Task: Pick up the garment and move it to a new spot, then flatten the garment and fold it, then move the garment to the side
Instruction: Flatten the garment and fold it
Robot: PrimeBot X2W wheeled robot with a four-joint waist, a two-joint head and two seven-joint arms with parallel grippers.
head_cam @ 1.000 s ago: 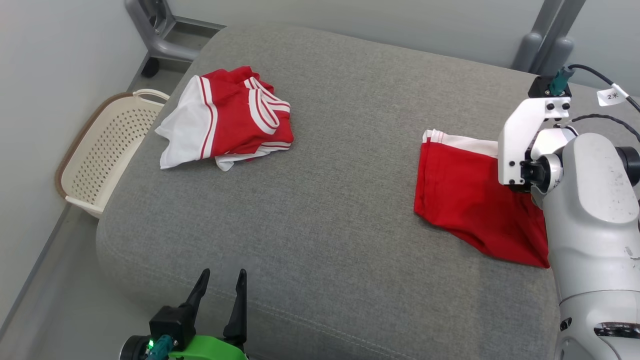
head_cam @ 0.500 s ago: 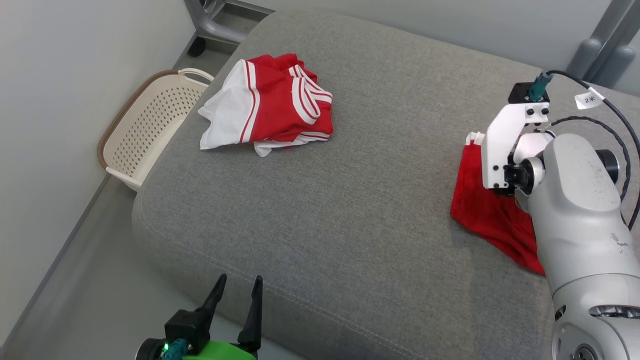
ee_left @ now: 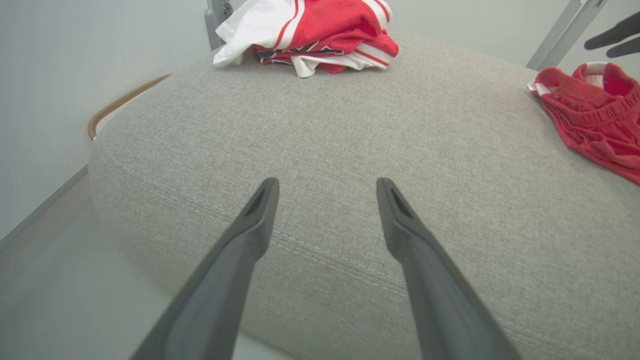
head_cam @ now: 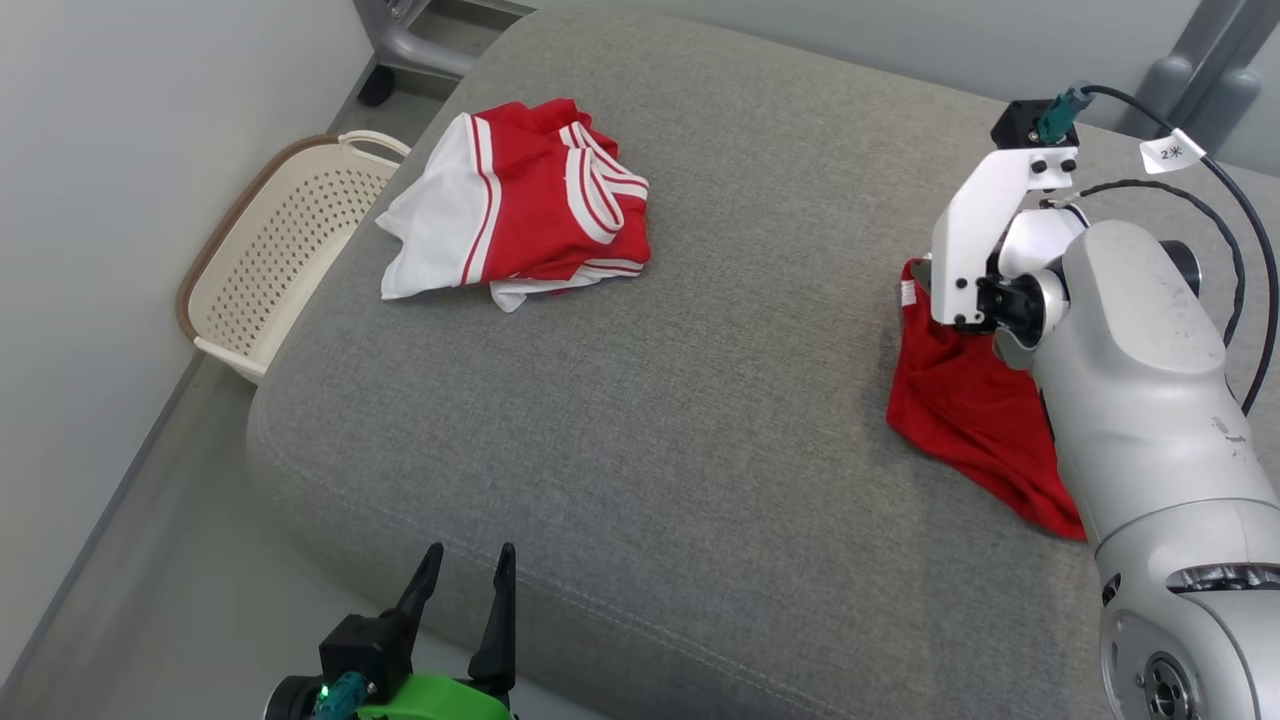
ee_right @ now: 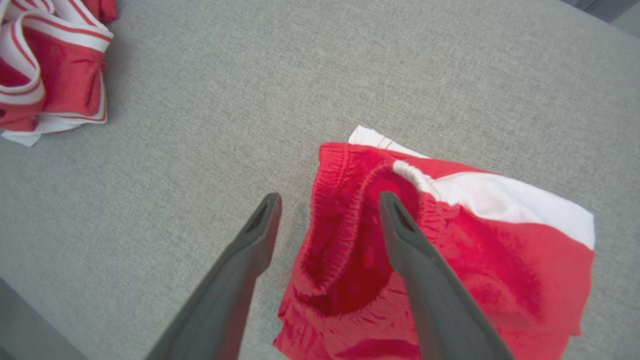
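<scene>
The garment (ee_right: pixel 465 260) is bright red, with one white panel and a red gathered waistband. The other clothes (head_cam: pixel 520 200) are red too, with white stripes and a large white part. The cushion (head_cam: pixel 650 420) is grey, finely woven, with a line of pale stitches. The basket (head_cam: pixel 265 265) is cream with rows of small holes, its rim brown. The fingers (ee_left: pixel 235 270) of my left claw (ee_left: pixel 327 185) and my right claw (ee_right: pixel 330 197) are dark grey, almost black. My left wrist housing (head_cam: pixel 430 700) is bright green; my right arm (head_cam: pixel 1150 400) is silver-grey with a white bracket.
</scene>
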